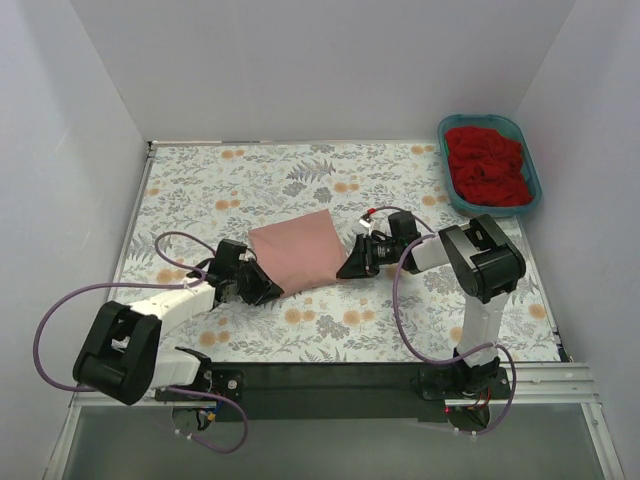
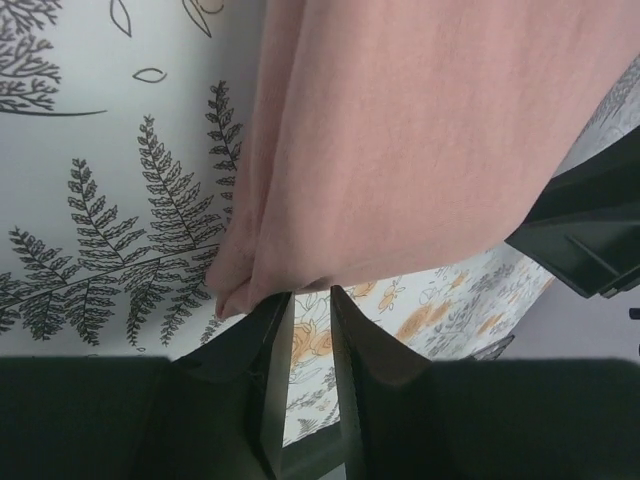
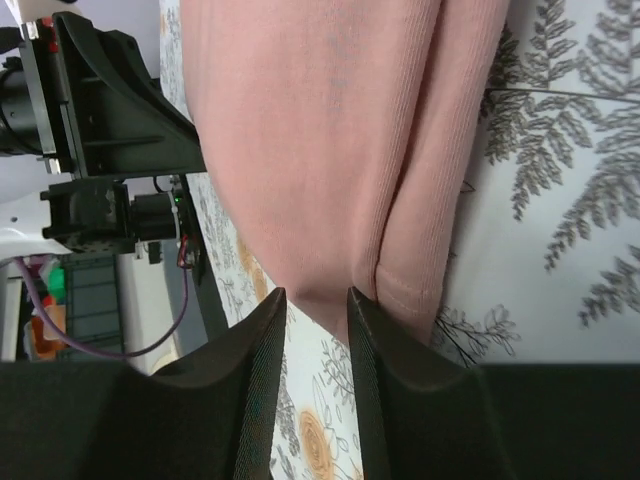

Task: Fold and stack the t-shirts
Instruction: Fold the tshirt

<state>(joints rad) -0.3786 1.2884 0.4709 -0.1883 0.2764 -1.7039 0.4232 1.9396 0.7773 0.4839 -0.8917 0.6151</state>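
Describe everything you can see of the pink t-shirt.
The pink t-shirt is dusty salmon, a soft, finely ribbed knit. It is folded into a flat, roughly square packet lying cornerwise in the middle of the floral cloth. Layered folds and a stitched hem show at its corners, and no lettering shows. The left gripper sits at its near-left corner with no cloth between the fingers. The right gripper meets the opposite corner, grip unclear.

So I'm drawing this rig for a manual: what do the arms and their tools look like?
The left arm and right arm pair blocky black joint housings with white links; a lilac cable loops along each. The left tool and right tool each have two black, wedge-shaped fingers.
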